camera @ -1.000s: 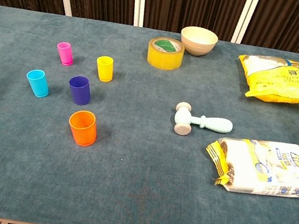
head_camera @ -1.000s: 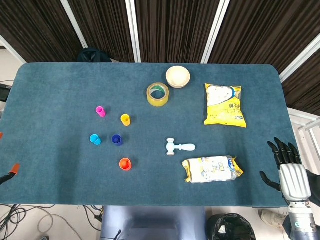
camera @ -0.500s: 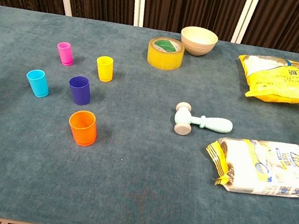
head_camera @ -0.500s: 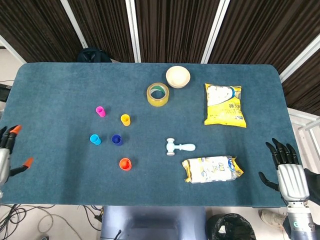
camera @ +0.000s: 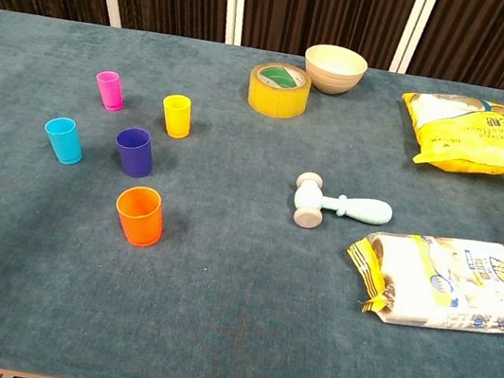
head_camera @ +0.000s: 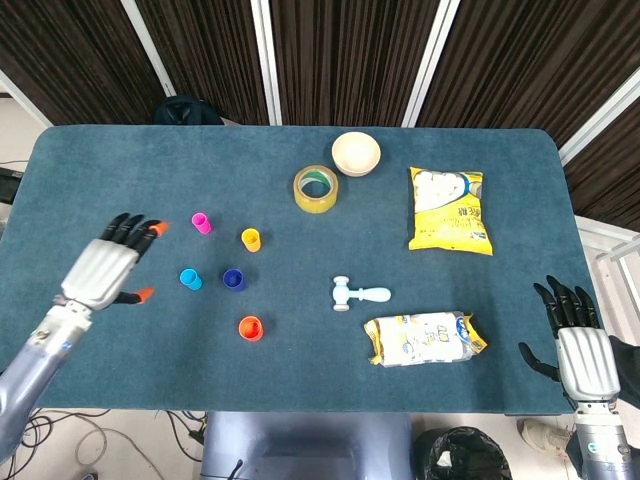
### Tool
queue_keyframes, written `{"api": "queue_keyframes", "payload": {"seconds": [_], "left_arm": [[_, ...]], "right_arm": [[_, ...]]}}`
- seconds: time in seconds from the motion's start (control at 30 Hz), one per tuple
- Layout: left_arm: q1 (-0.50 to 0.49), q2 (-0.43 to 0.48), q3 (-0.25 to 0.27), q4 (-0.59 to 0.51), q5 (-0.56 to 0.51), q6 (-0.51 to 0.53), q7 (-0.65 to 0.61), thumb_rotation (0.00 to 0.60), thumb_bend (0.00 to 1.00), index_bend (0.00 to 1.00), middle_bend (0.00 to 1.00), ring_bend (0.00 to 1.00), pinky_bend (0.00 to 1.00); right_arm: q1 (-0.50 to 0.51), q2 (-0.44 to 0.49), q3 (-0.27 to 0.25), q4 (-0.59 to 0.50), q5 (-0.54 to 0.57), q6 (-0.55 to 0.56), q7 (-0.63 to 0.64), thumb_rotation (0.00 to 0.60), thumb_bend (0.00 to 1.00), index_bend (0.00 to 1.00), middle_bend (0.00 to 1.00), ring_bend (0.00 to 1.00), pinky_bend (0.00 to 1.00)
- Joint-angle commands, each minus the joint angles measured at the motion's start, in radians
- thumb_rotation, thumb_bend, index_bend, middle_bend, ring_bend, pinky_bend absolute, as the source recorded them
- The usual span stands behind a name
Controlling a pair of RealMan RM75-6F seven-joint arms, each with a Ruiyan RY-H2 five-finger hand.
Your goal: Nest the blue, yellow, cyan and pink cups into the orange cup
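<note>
None of the cups is nested yet: the orange cup stands upright on the table, with the blue cup just behind it and the cyan cup, yellow cup and pink cup close by. The left hand hovers empty, fingers spread, left of the cluster; the right hand hangs open off the table's right edge. Best, I judge, to pinch the blue cup by its rim, lift it straight, and lower it centred over the orange one without brushing the cyan.

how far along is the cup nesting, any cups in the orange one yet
Nothing is nested yet. The orange cup stands empty, with the blue cup, cyan cup, yellow cup and pink cup standing apart around it. The left hand hovers open beside the cups, holding nothing; the right hand waits open off the table edge. All four cups remain.
</note>
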Motion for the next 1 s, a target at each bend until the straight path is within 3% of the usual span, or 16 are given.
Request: {"api": "queue_keyframes", "payload": {"seconds": [0.03,0.33,0.53,1.0], "left_arm": [[-0.073,-0.034,-0.009,-0.013,-0.077,-0.083,0.077,0.600,0.16,0.05,0.09,0.00,0.01],[-0.173,-0.162,0.017,0.038,-0.262,-0.141,0.231,0.600,0.16,0.06,0.09,0.00,0.01],[-0.235,-0.254,0.032,0.099,-0.377,-0.142,0.316,0.600,0.16,0.14,0.10,0.00,0.01],[-0.316,-0.358,0.063,0.164,-0.500,-0.081,0.449,0.600,0.16,0.20,0.10,0.00,0.01]], "right_arm": [[0.000,0.001,0.001,0.000,0.000,0.000,0.001,0.600,0.32,0.11,0.04,0.10,0.00],[-0.003,0.005,0.004,-0.002,0.006,0.003,0.010,0.600,0.32,0.11,0.04,0.10,0.00],[-0.004,0.009,0.009,-0.003,0.011,0.007,0.015,0.600,0.32,0.11,0.04,0.10,0.00],[-0.009,0.022,0.016,-0.006,0.017,0.015,0.041,0.600,0.32,0.11,0.04,0.10,0.00]]}}
